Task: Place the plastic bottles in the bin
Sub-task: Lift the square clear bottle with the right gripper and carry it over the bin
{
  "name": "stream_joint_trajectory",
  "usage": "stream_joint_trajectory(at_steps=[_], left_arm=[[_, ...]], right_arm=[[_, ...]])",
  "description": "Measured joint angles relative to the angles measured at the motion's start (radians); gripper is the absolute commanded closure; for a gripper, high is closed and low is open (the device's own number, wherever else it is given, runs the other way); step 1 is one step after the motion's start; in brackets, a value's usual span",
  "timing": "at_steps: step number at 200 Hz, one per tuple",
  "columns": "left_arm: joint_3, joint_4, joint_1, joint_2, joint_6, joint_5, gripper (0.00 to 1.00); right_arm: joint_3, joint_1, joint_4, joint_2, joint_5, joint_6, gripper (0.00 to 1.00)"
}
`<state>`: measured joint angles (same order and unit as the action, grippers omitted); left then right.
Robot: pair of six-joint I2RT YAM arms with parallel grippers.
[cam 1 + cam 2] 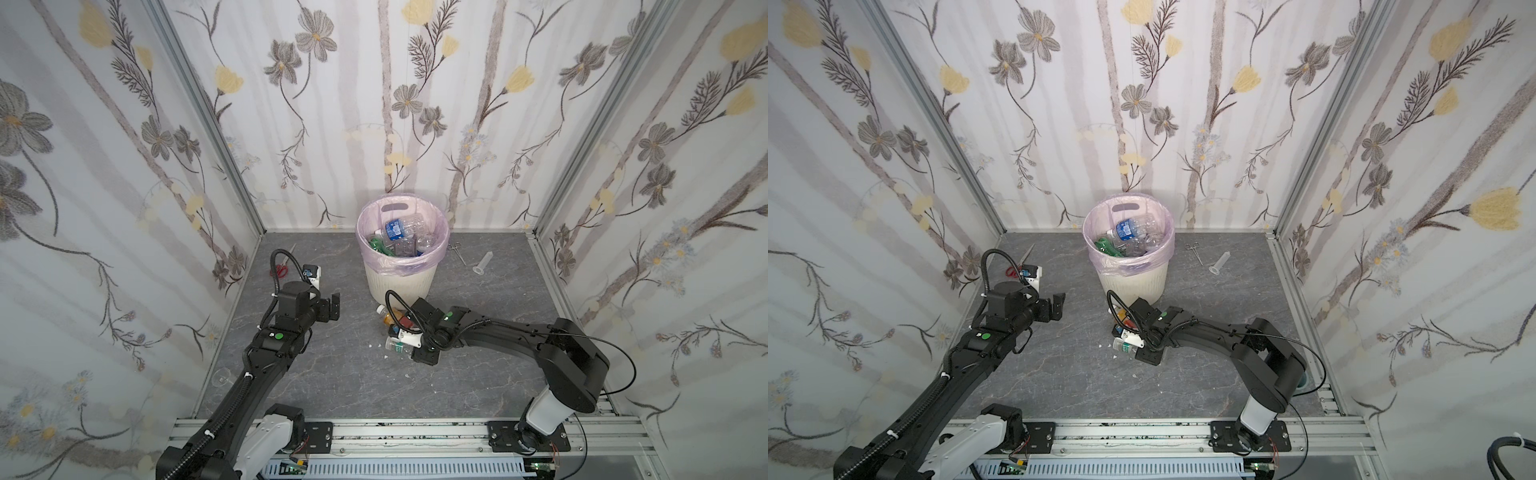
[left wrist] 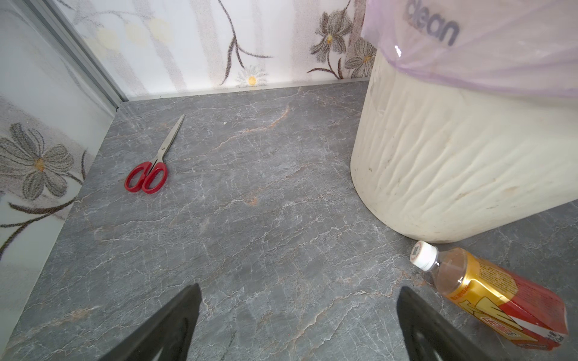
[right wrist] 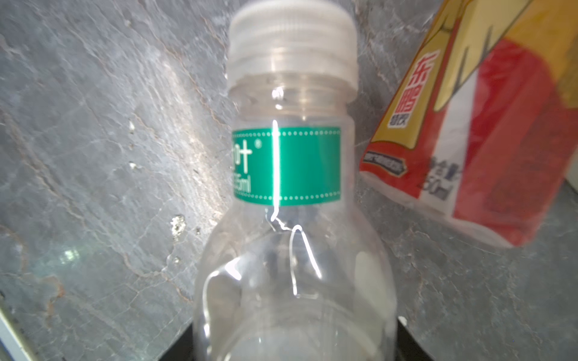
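The cream ribbed bin (image 1: 401, 280) (image 1: 1133, 284) (image 2: 453, 156) with a pink liner stands at the back middle and holds several plastic bottles (image 1: 395, 235) (image 1: 1127, 237). In front of it on the floor lie an orange-labelled bottle (image 1: 392, 318) (image 2: 500, 297) (image 3: 469, 140) and a clear bottle with a green label and white cap (image 1: 395, 345) (image 1: 1123, 346) (image 3: 291, 218). My right gripper (image 1: 405, 340) (image 1: 1136, 347) (image 3: 291, 343) is low at the floor, shut on the clear bottle's body. My left gripper (image 1: 332, 307) (image 1: 1057, 307) (image 2: 300, 312) hangs open and empty, left of the bin.
Red-handled scissors (image 1: 280, 270) (image 2: 150, 168) lie at the back left. Metal forceps (image 1: 457, 252) and a clear flared tube (image 1: 484, 264) lie right of the bin. Small white bits (image 1: 384, 345) dot the grey floor. Patterned walls close in three sides.
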<state>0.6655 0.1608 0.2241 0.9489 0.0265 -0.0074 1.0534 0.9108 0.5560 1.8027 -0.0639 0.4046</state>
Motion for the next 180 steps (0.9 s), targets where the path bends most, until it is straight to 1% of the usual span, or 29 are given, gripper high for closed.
stream_joint_trajectory(at_steps=[98, 136, 154, 180], left_arm=[[0.0, 0.0, 0.0, 0.0, 0.0, 0.0, 0.0], [0.0, 0.0, 0.0, 0.0, 0.0, 0.0, 0.0], [0.0, 0.0, 0.0, 0.0, 0.0, 0.0, 0.0], [0.0, 0.0, 0.0, 0.0, 0.0, 0.0, 0.0]], right_arm=[[0.102, 0.009, 0.023, -0.175, -0.138, -0.021, 0.46], [0.205, 0.005, 0.037, -0.266, -0.187, -0.016, 0.46], [0.262, -0.007, 0.029, -0.304, -0.21, -0.011, 0.47], [0.353, -0.055, 0.021, -0.322, -0.23, -0.011, 0.49]])
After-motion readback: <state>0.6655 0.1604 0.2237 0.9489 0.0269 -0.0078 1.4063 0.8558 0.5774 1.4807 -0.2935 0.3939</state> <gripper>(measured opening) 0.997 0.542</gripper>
